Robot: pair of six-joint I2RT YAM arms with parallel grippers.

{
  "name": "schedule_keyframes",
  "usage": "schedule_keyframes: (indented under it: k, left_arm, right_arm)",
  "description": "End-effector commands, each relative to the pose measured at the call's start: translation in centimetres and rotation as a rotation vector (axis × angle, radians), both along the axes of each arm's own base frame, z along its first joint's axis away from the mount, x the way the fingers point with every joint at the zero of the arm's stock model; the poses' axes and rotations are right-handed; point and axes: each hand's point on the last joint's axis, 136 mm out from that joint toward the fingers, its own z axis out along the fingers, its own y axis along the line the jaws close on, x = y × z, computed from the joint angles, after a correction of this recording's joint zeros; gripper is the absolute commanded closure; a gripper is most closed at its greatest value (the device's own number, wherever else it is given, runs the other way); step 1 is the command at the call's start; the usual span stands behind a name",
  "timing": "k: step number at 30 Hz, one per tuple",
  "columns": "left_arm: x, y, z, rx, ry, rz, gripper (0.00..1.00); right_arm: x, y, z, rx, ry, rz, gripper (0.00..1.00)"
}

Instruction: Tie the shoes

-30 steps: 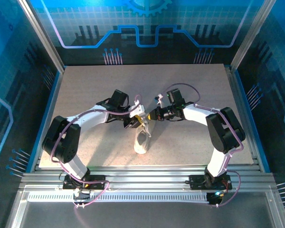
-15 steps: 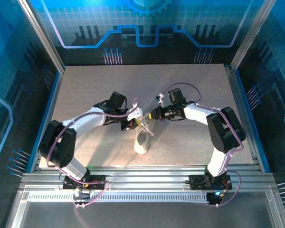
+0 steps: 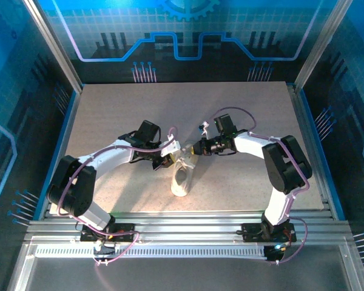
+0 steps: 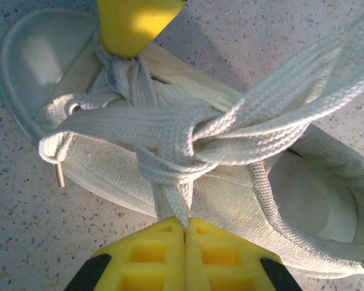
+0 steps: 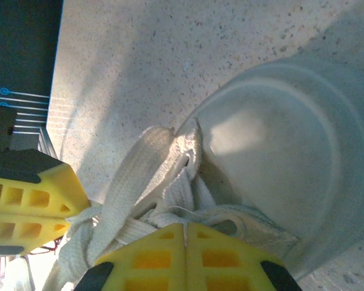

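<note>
A small white sneaker [image 3: 182,180] lies mid-table, toe toward the back wall. Its white laces [image 4: 170,130] are crossed into a loose knot over the tongue. My left gripper [image 3: 172,155] sits just left of the knot, shut on a lace strand [image 4: 173,203] that runs out of the knot into its yellow fingertips [image 4: 164,248]. My right gripper [image 3: 192,149] is at the knot's right side, shut, with lace [image 5: 133,176] bunched against its tips [image 5: 151,251]; its yellow tip [image 4: 133,21] meets gathered strands. The toe cap [image 5: 291,139] lies beyond.
The speckled grey tabletop [image 3: 242,115] stretches bare around the shoe. Blue enclosure walls [image 3: 182,42] stand at the back and sides, and a metal rail [image 3: 182,227] runs along the near edge by the arm bases.
The left gripper has closed on the lace strand and drawn slightly left and nearer, its arm swinging down. The right gripper has stayed shut, nearly in place.
</note>
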Motion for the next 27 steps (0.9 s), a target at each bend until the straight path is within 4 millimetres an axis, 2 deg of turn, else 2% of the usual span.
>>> schedule_keyframes:
  k: [1,5,9,12,16,17,21,27]
  left_arm:
    - [-1.1,0.7,-0.4,0.019,0.049,0.029,1.0]
    - [-1.0,0.1,0.0,-0.004,0.052,0.03,1.0]
    - [-0.8,-0.6,0.1,-0.014,0.053,0.037,1.0]
    - [-0.8,-0.9,-0.1,-0.011,0.058,0.044,1.0]
    - [-0.5,-1.2,0.0,-0.003,0.064,0.054,1.0]
    - [-0.5,-1.2,0.0,-0.003,0.064,0.057,1.0]
    - [-0.3,-1.2,0.2,-0.008,0.062,0.062,1.0]
    - [-0.3,-1.3,0.3,-0.011,0.075,0.078,1.0]
  right_arm:
    - [0.9,-0.9,-0.6,-0.042,-0.02,-0.009,1.0]
    - [1.4,-0.8,0.2,-0.031,-0.046,-0.004,1.0]
    - [1.9,-0.7,1.9,-0.018,-0.093,-0.005,0.97]
    - [2.2,-0.8,3.4,-0.015,-0.117,-0.005,0.78]
    - [2.1,-1.8,5.6,-0.018,-0.139,-0.034,0.62]
    - [1.9,-2.2,6.0,-0.023,-0.146,-0.04,0.61]
    - [0.0,-3.3,7.3,-0.039,-0.177,-0.033,0.57]
    - [-4.9,-1.6,7.7,-0.032,-0.229,0.092,0.48]
